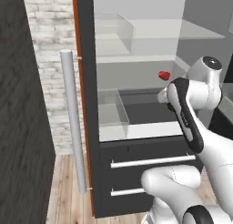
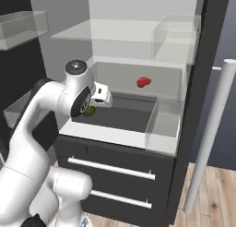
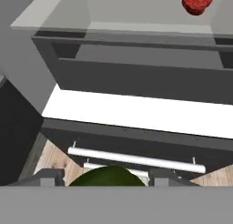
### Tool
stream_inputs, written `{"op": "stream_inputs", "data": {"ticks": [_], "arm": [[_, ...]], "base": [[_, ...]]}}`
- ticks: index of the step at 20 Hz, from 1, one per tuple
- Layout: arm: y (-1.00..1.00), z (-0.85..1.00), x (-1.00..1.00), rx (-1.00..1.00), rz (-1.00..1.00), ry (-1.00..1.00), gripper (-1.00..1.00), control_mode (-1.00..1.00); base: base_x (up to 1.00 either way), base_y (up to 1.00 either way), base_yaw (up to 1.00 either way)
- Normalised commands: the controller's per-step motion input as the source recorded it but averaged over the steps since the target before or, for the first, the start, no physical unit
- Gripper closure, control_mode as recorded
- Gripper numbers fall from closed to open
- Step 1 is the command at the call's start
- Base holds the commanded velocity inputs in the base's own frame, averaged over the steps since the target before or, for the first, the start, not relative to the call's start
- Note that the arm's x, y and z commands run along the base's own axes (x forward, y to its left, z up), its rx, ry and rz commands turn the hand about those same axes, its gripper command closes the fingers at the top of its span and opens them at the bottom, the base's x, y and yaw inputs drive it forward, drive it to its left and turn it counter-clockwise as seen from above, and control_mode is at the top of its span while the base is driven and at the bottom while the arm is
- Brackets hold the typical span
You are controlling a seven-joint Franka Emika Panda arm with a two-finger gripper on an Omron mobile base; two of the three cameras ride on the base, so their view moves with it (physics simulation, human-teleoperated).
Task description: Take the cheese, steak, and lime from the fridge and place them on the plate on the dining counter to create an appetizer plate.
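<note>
The open fridge point(image 1: 86, 82) stands in front of me, its pale interior lit. The dark-green lime point(image 3: 107, 176) sits between my fingertips, and my gripper point(image 3: 107, 178) is shut on it. From the right base view the lime point(image 2: 90, 110) peeks out beside the hand, in front of the fridge's dark lower shelf point(image 2: 124, 115). The red steak point(image 2: 144, 81) lies further back on the clear shelf above it, also seen as the steak point(image 1: 164, 75) and the steak point(image 3: 197, 2). The cheese, the plate and the dining counter are out of view.
A clear bin point(image 2: 163, 122) stands at the shelf's front right corner, and another bin point(image 2: 173, 34) sits above. Two drawers with silver bar handles point(image 2: 110, 168) lie below. The long grey door handle point(image 1: 73, 123) hangs on the open door beside a brick wall point(image 1: 50, 59).
</note>
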Motion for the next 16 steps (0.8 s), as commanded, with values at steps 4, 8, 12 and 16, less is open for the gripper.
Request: {"op": "stream_inputs", "data": {"ticks": [4,8,12,16], "arm": [[0.00,0.00,0.00,0.00,0.00,0.00,1.00,1.00],[0.00,0.00,0.00,0.00,0.00,0.00,1.00,1.00],[0.00,0.00,0.00,0.00,0.00,0.00,1.00,1.00],[0.00,0.00,0.00,0.00,0.00,0.00,1.00,1.00]], "base": [[-1.00,0.00,-0.26],[-1.00,0.14,-0.54],[-1.00,0.30,-0.75],[-1.00,0.28,-0.76]]}}
